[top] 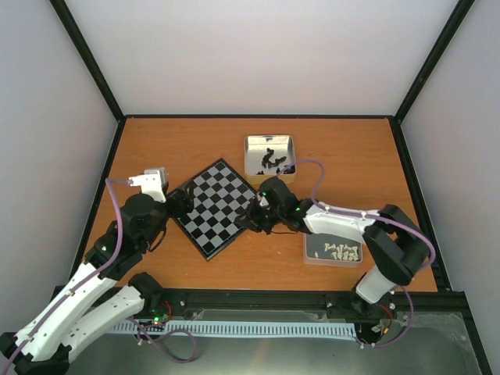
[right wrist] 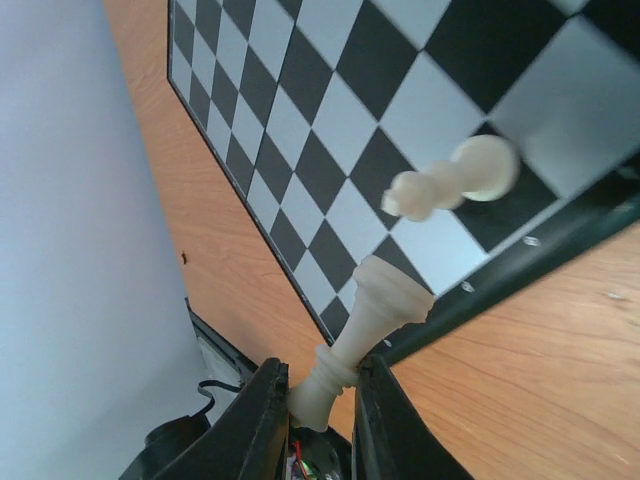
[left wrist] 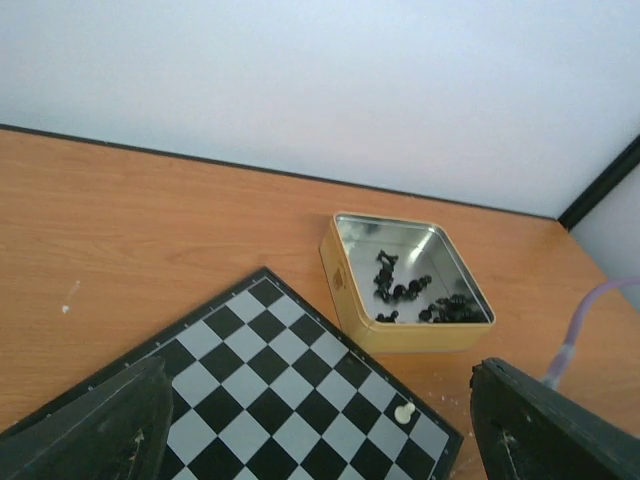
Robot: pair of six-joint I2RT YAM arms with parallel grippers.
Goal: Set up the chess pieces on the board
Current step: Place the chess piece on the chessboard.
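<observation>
The board [top: 205, 205] lies turned at an angle, its corner towards the far wall. One cream-white pawn [left wrist: 404, 412] stands on a dark square by the board's right edge [right wrist: 300, 120], also shown as the pawn [right wrist: 455, 185]. My right gripper [right wrist: 320, 400] is shut on a tall cream-white chess piece [right wrist: 370, 320], gripped near its head, its flared base pointing at the board's rim. In the top view that gripper [top: 254, 219] sits at the board's right edge. My left gripper [left wrist: 320, 400] stands open over the board's left part, nothing between its fingers [left wrist: 95, 430].
A shiny square tin [left wrist: 420, 338] with several black chessmen [left wrist: 430, 305] stands just past the board's far corner, the same tin [top: 248, 156] in the top view. A second low tin [top: 309, 251] holding several white pieces [top: 340, 251] lies under my right arm. Walls close the table.
</observation>
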